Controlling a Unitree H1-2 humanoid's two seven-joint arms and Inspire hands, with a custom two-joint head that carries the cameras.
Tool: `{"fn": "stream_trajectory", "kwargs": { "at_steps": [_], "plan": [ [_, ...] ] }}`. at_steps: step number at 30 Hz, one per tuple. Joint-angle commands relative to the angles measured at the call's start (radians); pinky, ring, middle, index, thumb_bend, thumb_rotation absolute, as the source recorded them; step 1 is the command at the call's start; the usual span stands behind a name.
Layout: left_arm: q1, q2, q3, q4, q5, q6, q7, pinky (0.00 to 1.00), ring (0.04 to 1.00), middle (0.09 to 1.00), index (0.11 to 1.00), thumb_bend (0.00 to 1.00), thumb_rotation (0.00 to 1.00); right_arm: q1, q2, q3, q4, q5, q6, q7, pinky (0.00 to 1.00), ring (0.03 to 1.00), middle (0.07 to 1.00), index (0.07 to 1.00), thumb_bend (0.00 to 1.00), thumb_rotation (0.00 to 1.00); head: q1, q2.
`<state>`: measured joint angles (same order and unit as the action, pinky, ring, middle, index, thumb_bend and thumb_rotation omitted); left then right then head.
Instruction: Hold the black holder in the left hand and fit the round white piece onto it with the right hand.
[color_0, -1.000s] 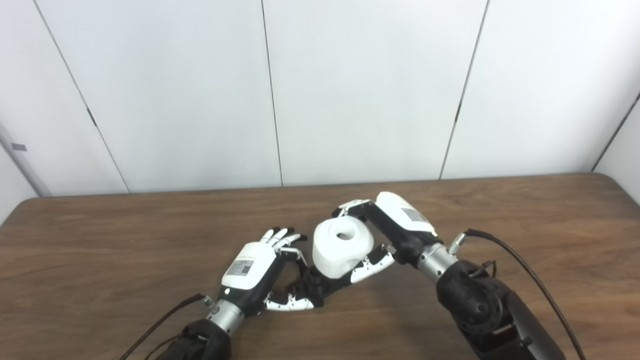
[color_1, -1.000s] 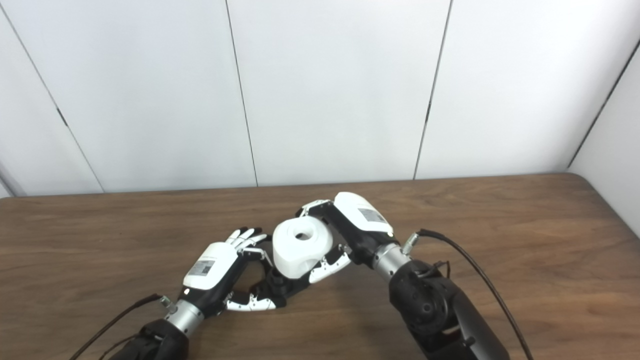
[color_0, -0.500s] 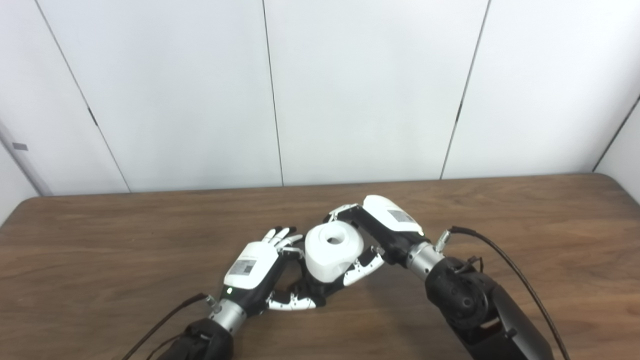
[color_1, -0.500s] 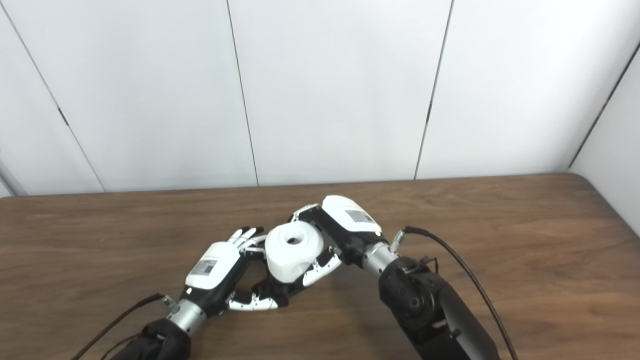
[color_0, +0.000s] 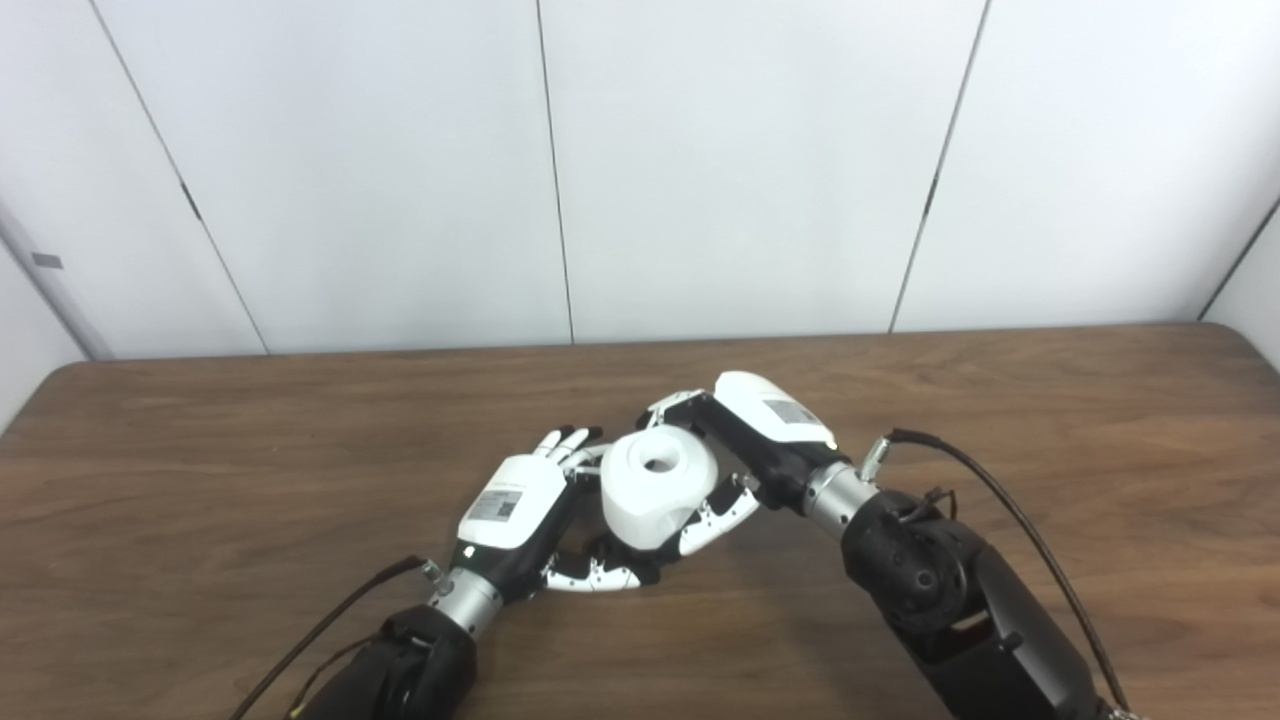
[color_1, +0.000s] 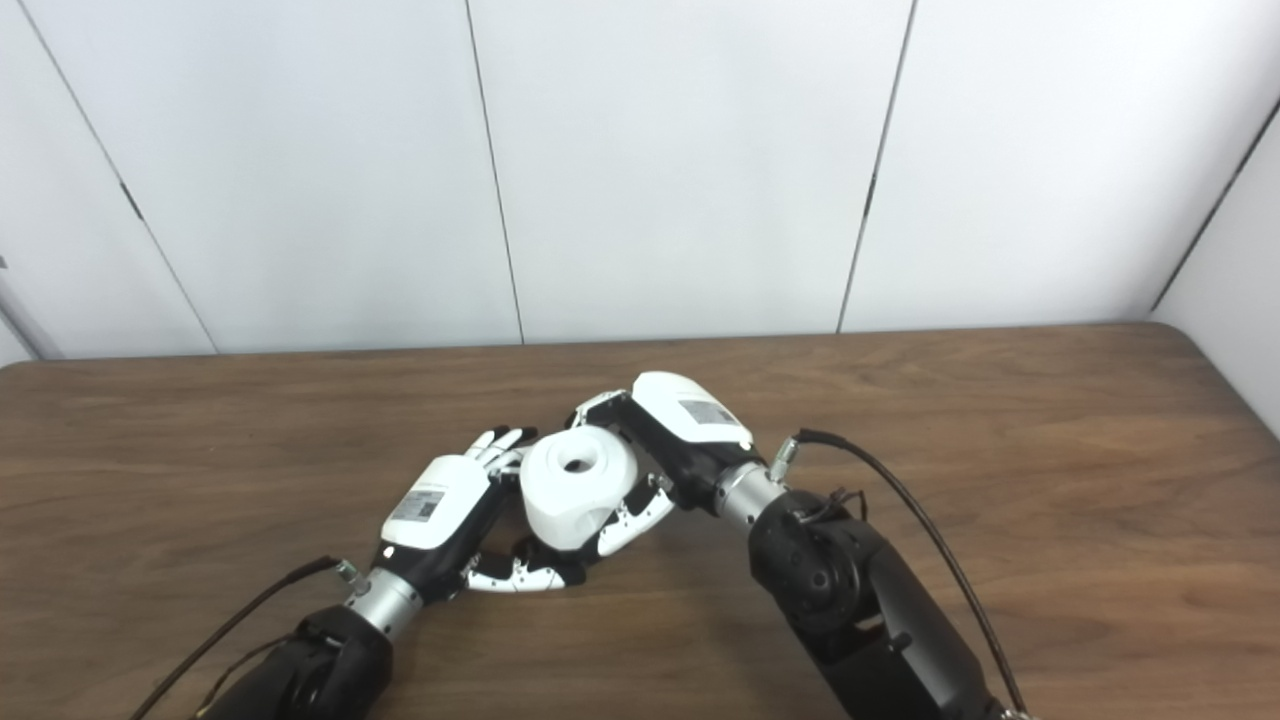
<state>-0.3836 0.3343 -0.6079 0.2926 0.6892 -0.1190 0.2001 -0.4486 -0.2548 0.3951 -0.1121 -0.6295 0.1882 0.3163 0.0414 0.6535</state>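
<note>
My fingers (color_0: 715, 520) are showing glossy white and black plastic; round white piece (color_0: 655, 487) is looking smooth, matt plastic; bench (color_0: 200, 480) is showing dark, grained wood.

The round white plastic piece (color_0: 655, 487) has a hole on top. It sits tilted on the black holder (color_0: 612, 549), hiding most of it.

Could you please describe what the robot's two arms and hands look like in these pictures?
Each robot hand, left and right, has a glossy white back shell bearing a small grey label, with black inner structure and white-and-black segmented fingers. Silver metal wrist collars join them to bulky black forearms. A black cable plugs in near each wrist and trails back along the arm.
</note>
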Motion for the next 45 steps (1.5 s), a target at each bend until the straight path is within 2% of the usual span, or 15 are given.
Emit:
{"fn": "stream_trajectory", "kwargs": {
  "at_steps": [1, 7, 31, 38, 41, 43, 45],
  "plan": [
    [0.105, -0.027, -0.119, 0.061, 0.093, 0.049, -0.175, 1.00, 0.958, 0.857, 0.483, 0.52, 0.06, -0.057, 0.005, -0.001, -0.026, -0.008, -0.038, 0.000, 0.68, 0.773, 0.771, 0.481, 0.52, 0.14, 0.004, 0.003],
    [0.109, -0.025, -0.120, 0.063, 0.088, 0.042, -0.161, 0.99, 0.951, 0.853, 0.482, 0.52, 0.06, -0.051, 0.002, 0.014, -0.016, -0.012, -0.038, 0.009, 0.69, 0.786, 0.771, 0.481, 0.52, 0.14, 0.006, 0.008],
    [0.114, -0.030, -0.129, 0.027, 0.086, 0.087, -0.183, 1.00, 0.955, 0.865, 0.483, 0.52, 0.06, -0.060, -0.031, 0.047, 0.096, -0.046, -0.131, 0.008, 0.71, 0.776, 0.764, 0.481, 0.52, 0.14, 0.022, 0.021],
    [0.115, -0.028, -0.126, 0.025, 0.073, 0.089, -0.179, 1.00, 0.957, 0.873, 0.483, 0.52, 0.06, -0.056, -0.048, 0.040, 0.089, -0.036, -0.140, 0.026, 0.70, 0.767, 0.762, 0.482, 0.52, 0.14, 0.018, 0.025],
    [0.117, -0.028, -0.127, 0.023, 0.074, 0.091, -0.181, 1.00, 0.957, 0.867, 0.483, 0.52, 0.06, -0.057, -0.058, 0.038, 0.071, -0.015, -0.110, 0.076, 0.70, 0.780, 0.791, 0.492, 0.52, 0.15, 0.018, 0.025],
    [0.114, -0.028, -0.130, 0.031, 0.081, 0.088, -0.175, 1.00, 0.956, 0.868, 0.483, 0.52, 0.06, -0.058, -0.066, 0.040, 0.062, -0.014, -0.102, 0.095, 0.70, 0.799, 0.852, 0.776, 0.76, 0.26, 0.015, 0.022],
    [0.112, -0.028, -0.130, 0.034, 0.080, 0.086, -0.173, 1.00, 0.954, 0.869, 0.483, 0.52, 0.06, -0.057, -0.068, 0.038, 0.058, -0.014, -0.103, 0.094, 0.68, 0.803, 0.877, 0.880, 0.84, 0.29, 0.015, 0.022]
  ]
}}
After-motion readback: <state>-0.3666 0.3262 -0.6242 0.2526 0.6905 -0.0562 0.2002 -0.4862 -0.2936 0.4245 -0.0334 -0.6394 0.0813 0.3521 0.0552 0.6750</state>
